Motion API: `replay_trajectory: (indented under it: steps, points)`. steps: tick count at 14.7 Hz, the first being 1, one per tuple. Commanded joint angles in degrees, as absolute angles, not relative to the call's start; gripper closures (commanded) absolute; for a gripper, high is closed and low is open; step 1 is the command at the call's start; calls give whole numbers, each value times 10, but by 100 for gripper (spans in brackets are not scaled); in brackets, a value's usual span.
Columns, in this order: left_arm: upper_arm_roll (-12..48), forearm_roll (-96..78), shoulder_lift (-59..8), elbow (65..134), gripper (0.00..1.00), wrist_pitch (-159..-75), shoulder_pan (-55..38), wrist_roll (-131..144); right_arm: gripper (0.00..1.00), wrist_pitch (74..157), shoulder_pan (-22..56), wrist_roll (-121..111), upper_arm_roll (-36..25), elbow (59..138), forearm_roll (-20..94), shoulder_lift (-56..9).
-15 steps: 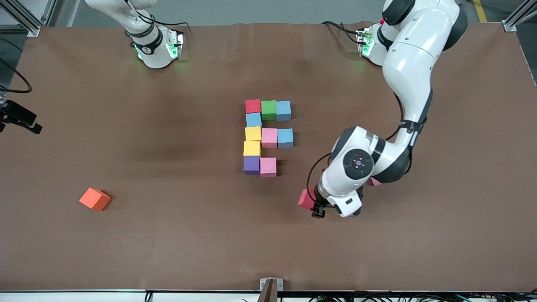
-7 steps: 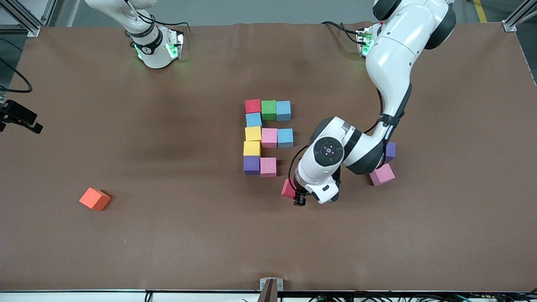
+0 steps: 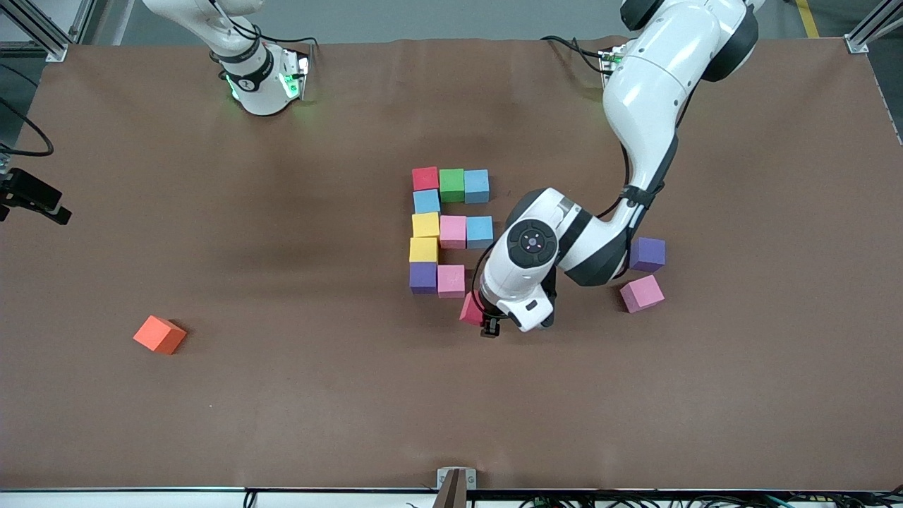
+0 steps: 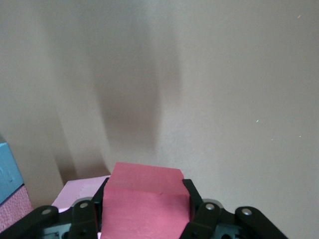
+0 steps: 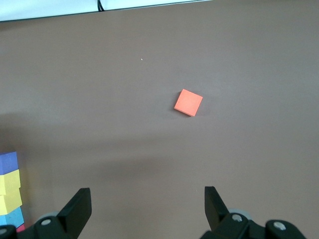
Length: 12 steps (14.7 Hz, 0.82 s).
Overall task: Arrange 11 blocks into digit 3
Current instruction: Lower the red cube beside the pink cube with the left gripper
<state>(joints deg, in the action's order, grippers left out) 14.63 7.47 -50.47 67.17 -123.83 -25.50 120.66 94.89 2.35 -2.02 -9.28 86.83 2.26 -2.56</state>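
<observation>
Here a brown mat covers the surface (image 3: pixel 211 423), with gray floor and metal frame posts showing past its edge by the arms' bases. Mid-surface, ten blocks sit packed together: a red block (image 3: pixel 425 178), green block (image 3: pixel 451 185) and blue block (image 3: pixel 477 186) in the row closest to the bases, then a second blue (image 3: pixel 426 202), two yellow (image 3: pixel 425 225) (image 3: pixel 423 250), a pink (image 3: pixel 452 231) touching a third blue (image 3: pixel 480 232), and a purple (image 3: pixel 422 277) beside another pink (image 3: pixel 451 281). The left hand (image 3: pixel 487 319) grips a second red cube (image 4: pixel 144 201), held just beside that last pink block. A spare purple (image 3: pixel 647 254) and spare pink (image 3: pixel 642 293) lie toward the left arm's end. An orange cube (image 3: pixel 159 334) sits alone toward the right arm's end. The right hand (image 5: pixel 147 209) waits open above the surface, at the left edge of the front view.
</observation>
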Motion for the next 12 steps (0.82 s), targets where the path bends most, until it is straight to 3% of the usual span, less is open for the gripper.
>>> replay_trajectory:
  steps: [1,12]
  points:
    - [139,76,-500,674,85,-1233,-268,1230,0,947,22,-23,-90,872,13,-22]
    - [132,79,-508,674,84,-1233,-289,1261,0,947,22,-23,-90,872,13,-22]
